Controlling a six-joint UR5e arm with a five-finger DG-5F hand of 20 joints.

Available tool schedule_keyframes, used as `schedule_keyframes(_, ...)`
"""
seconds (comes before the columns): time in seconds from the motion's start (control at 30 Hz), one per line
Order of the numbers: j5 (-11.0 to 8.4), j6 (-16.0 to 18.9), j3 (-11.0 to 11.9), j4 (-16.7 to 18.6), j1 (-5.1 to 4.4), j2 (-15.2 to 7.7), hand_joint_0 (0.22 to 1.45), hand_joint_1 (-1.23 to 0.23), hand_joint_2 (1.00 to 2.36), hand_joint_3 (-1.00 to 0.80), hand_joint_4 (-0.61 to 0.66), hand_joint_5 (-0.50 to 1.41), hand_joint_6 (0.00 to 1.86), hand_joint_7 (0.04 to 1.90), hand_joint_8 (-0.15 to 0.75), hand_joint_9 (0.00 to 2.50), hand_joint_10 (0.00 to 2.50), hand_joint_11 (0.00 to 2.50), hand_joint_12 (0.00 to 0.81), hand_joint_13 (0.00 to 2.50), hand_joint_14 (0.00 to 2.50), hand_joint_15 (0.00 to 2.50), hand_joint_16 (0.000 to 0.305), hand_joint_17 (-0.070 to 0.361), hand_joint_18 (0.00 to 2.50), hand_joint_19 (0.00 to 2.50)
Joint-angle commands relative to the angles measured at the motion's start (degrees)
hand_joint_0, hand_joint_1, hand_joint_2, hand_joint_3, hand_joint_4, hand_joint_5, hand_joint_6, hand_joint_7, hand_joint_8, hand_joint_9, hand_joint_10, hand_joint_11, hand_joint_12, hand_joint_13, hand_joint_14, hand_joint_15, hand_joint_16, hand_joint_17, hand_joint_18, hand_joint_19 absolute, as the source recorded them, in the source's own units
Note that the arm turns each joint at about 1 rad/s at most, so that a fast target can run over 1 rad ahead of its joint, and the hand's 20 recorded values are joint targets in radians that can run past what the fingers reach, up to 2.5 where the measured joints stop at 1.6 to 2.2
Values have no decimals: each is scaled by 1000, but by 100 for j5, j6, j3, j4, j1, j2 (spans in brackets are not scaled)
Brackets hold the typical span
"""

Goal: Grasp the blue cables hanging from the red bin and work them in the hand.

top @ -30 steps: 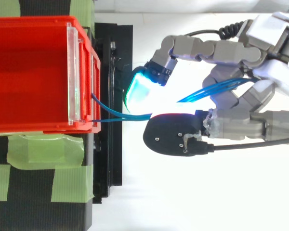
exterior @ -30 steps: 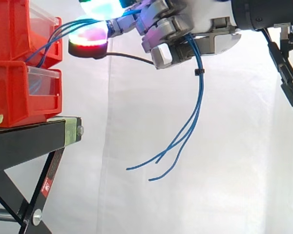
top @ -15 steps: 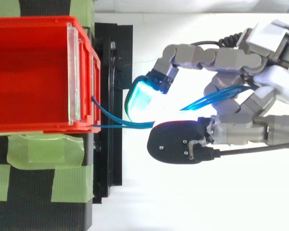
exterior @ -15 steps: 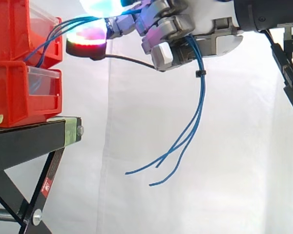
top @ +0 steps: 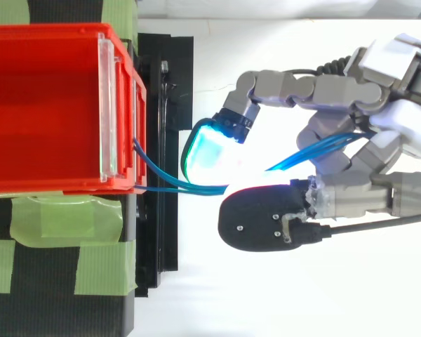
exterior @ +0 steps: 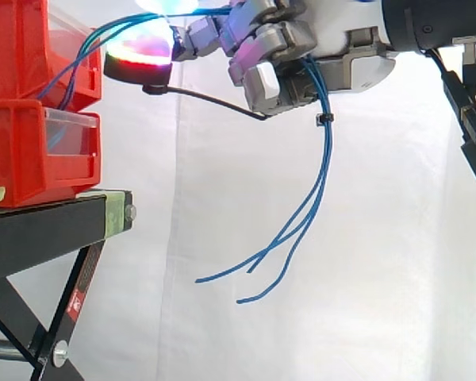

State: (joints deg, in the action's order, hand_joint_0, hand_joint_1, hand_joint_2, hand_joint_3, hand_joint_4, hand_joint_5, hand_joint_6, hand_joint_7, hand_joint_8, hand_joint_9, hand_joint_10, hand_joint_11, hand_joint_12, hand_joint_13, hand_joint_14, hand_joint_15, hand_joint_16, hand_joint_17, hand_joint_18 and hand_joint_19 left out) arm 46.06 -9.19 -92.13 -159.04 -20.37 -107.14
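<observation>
Thin blue cables run from the lower red bin to my hand and hang below it in loose curved ends. A small black tie binds them just under the hand. In the top view the blue cables leave the front of the red bin and pass under a glowing cyan fingertip into my hand. The fingers are curled round the cables, and a red-glowing pad sits beneath them near the bin.
A second red bin sits above the first on a black stand with green tape patches. A white curtain hangs behind. Open room lies below and to the right of the bins.
The hand has stayed at about the same height. The loose cable ends have swung a little left and down. The cyan fingertip shifted slightly over the cables.
</observation>
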Motion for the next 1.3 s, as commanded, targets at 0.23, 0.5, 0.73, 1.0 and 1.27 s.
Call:
schedule_keyframes(0.23, 0, 383, 2, -4, -2, 0, 888, -755, 1023, -405, 305, 233, 475, 1266, 535, 1779, 2500, 2500, 712, 2021, 2500, 1972, 237, 178, 2500, 648)
schedule_keyframes(0.5, 0, 392, -7, -4, -2, 0, 982, -727, 1029, -36, 325, 205, 494, 1211, 535, 1779, 2500, 2500, 712, 2021, 2500, 1972, 237, 178, 2500, 648)
schedule_keyframes(0.73, 0, 515, 2, -4, -11, 0, 1013, -692, 1013, 304, 361, 303, 232, 1276, 535, 1779, 2500, 2500, 712, 2021, 2500, 1972, 237, 178, 2500, 648)
schedule_keyframes(1.0, 0, 611, 2, 14, -20, 0, 961, -706, 1028, -98, 328, 338, 7, 1372, 535, 1779, 2500, 2500, 712, 2021, 2500, 1972, 237, 178, 2500, 648)
schedule_keyframes(1.27, 0, 611, 2, 31, -11, 0, 869, -695, 1020, -541, 334, 330, 0, 1372, 535, 1779, 2500, 2500, 712, 2021, 2500, 1972, 237, 178, 2500, 648)
